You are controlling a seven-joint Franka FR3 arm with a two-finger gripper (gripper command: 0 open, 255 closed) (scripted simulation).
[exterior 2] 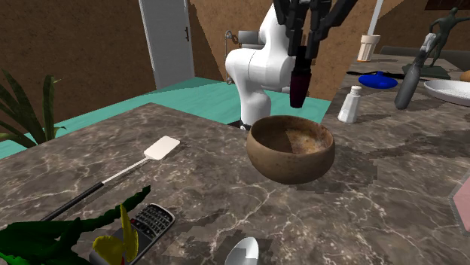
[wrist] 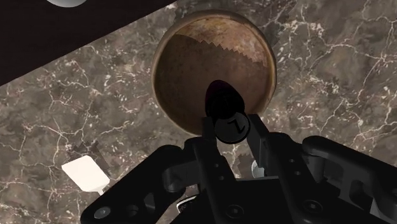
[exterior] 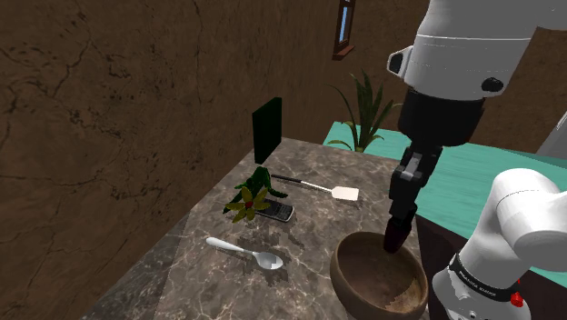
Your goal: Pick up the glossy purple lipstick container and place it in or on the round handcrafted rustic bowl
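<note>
The gripper [exterior 2: 302, 48] pinches the dark purple lipstick container [exterior 2: 299, 84] upright just above the brown bowl [exterior 2: 290, 162], apparently ready to drop it in.

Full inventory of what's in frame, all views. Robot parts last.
lipstick: 1, dark purple, in the gripper over the bowl
bowl: 1, brown, on the counter
spatula: 1, white head and dark handle, on the counter
spoon: 1, silver, on the counter
phone: 1, black, by the leafy figure
leafy figure: 1, green and yellow, on the counter
panel: 1, dark green, upright behind the figure
shaker: 1, white, on the counter
dish: 1, blue, beyond the shaker
counter: 1, dark marbled
arm: 1, white
gripper: 1, black, shut on the lipstick
</note>
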